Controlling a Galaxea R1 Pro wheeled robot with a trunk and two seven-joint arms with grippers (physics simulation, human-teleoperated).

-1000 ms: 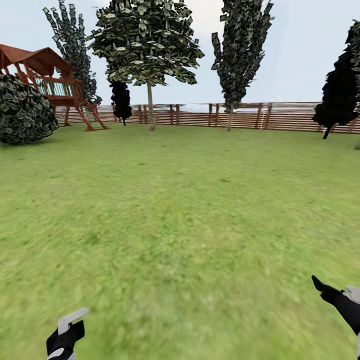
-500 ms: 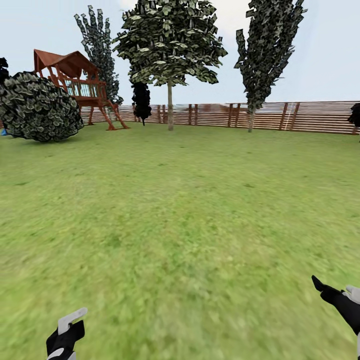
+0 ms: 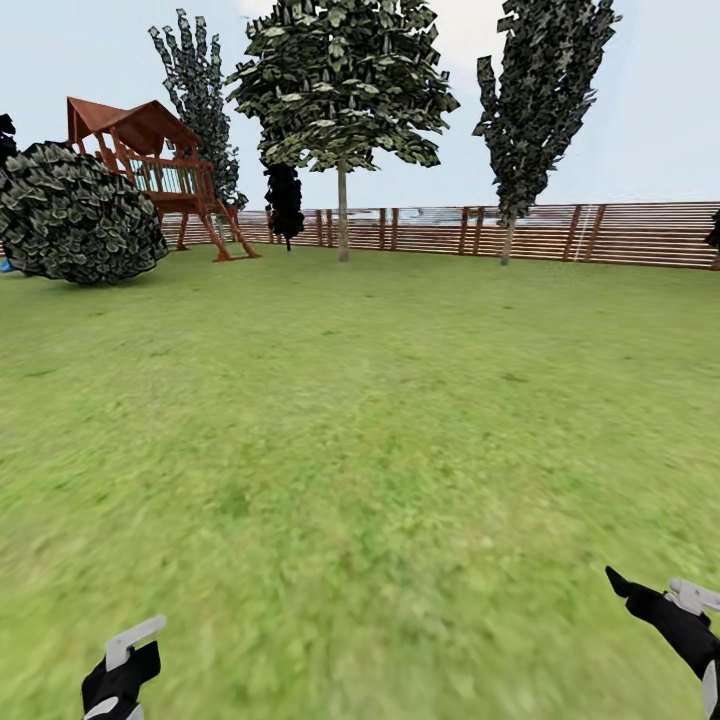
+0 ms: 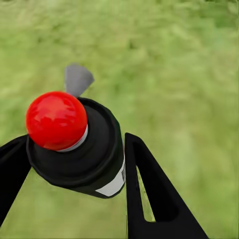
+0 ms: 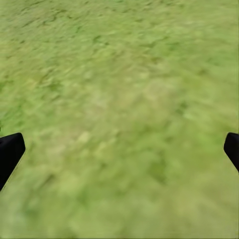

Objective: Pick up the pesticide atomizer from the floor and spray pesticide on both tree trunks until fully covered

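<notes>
Black left fingers [image 4: 74, 164] clamp the half-hidden red-capped atomizer [image 4: 74, 142]; right fingers [image 5: 10, 152] spread wide.

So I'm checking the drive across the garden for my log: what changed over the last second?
The camera turned left: the playset, the round bush and the fence slid rightward in the head view, mostly early in that second. The right gripper dropped slightly lower in frame. The left gripper stays shut on the atomizer, and the lawn lies ahead as before.
</notes>
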